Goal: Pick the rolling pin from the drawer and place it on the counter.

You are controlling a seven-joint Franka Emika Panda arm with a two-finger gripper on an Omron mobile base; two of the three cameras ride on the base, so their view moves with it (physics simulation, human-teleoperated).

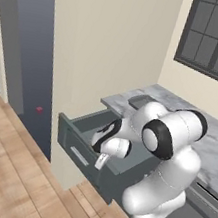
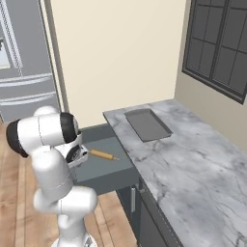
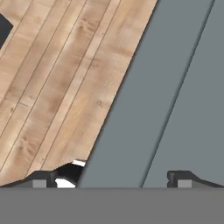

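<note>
The rolling pin [image 2: 102,155], a slim light-orange cylinder, lies on the floor of the pulled-out dark-grey drawer [image 2: 110,171], near its back and toward the counter side. My gripper [image 2: 80,156] hangs over the drawer's front part, to the pin's left and apart from it. In the hand view the gripper [image 3: 111,181] points down over the drawer's front wall [image 3: 127,109], fingertips [image 3: 41,180] wide apart, open with nothing held. In the left base view my arm covers the drawer's inside; the gripper [image 1: 101,159] sits above the drawer front [image 1: 70,139].
The marble counter [image 2: 193,164] runs to the drawer's right, with a flat dark-grey tray [image 2: 147,124] at its far-left end. A steel fridge [image 2: 24,58] stands to the left. Wooden floor [image 3: 52,87] lies below the drawer front. A dark window [image 2: 217,43] is above the counter.
</note>
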